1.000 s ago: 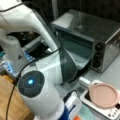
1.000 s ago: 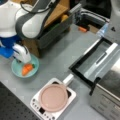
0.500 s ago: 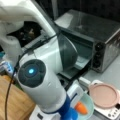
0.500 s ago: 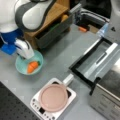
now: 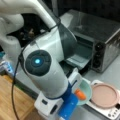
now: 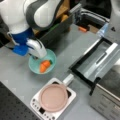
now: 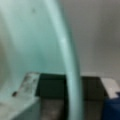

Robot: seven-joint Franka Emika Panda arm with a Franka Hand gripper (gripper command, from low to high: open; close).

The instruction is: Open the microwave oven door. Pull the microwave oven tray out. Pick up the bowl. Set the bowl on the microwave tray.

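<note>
In both front views my gripper (image 6: 37, 55) (image 5: 75, 81) is shut on the near rim of the light teal bowl (image 6: 42, 65) (image 5: 85, 90), which carries an orange carrot piece (image 6: 44, 66). In the wrist view the bowl's rim (image 7: 70, 62) runs between my fingers (image 7: 27, 83). The microwave oven door (image 6: 86, 53) lies open and flat at a front view's right. The pale grey tray (image 6: 100, 63) (image 5: 80, 58) is pulled out over the door. The bowl is left of the door, apart from it.
A pink round disc on a white appliance (image 6: 53, 97) (image 5: 105, 95) sits just below the bowl in a front view. The silver oven body (image 5: 100, 37) stands behind. A dark bin (image 6: 57, 27) and clutter line a front view's top edge.
The bowl, held by my gripper, has shifted to the right toward the open door in a front view. My arm has swung along with it.
</note>
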